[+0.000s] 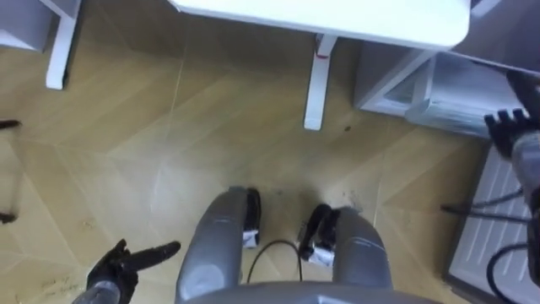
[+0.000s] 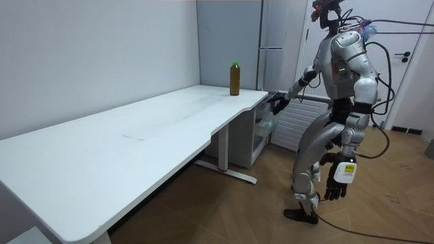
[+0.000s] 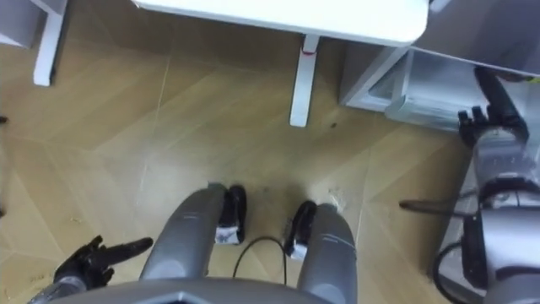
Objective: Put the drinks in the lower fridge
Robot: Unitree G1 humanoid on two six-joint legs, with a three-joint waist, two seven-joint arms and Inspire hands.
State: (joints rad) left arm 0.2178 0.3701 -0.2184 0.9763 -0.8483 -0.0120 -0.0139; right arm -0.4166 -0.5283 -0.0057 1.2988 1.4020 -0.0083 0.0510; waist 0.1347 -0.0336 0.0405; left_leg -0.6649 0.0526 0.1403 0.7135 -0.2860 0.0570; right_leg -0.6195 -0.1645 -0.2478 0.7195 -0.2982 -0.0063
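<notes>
A brown drink bottle with a green cap stands upright on the far corner of the white desk, close to the tall grey fridge. I stand on the wooden floor at that end of the desk. My right hand is raised and open with nothing in it, just in front of the low grey fridge compartment beside the desk leg. My left hand hangs low at my side, fingers relaxed and open, holding nothing. In the room view the right hand is below and right of the bottle, apart from it.
A white ribbed panel lies low at my right, next to the fridge compartment. The desk edge runs across the top of the eye views. A second white leg stands at the upper left. Open wooden floor lies ahead and to my left.
</notes>
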